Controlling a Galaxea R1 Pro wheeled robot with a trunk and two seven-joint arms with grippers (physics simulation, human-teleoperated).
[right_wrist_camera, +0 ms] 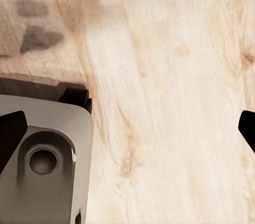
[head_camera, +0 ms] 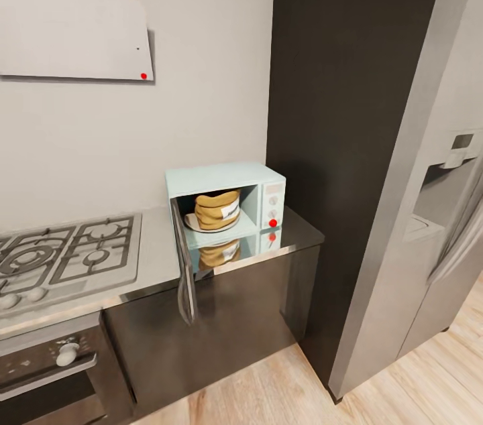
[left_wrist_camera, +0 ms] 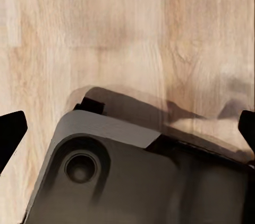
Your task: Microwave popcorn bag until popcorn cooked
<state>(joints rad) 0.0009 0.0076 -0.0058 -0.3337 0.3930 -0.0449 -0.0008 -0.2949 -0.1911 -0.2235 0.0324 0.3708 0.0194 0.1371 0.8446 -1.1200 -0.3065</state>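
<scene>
A tall dark cabinet [head_camera: 349,110] stands at the right, with the steel countertop [head_camera: 154,257] running left from it past a gas hob [head_camera: 64,254]. The microwave [head_camera: 225,178] sits at the counter's right end against the cabinet, its door [head_camera: 184,264] swung wide open toward the near left. Inside, the bag [head_camera: 217,209] rests upright on a white plate [head_camera: 192,224], its long axis vertical, mouth up and label toward the opening.

The step in hand looks like shutting the door: push it from its free near edge, sweeping right, without nudging the oven backward.

Both wrist views look down at wood floor [right_wrist_camera: 170,75]; the left gripper [left_wrist_camera: 127,128] and right gripper [right_wrist_camera: 127,128] each have fingertips spread apart, holding nothing.
</scene>
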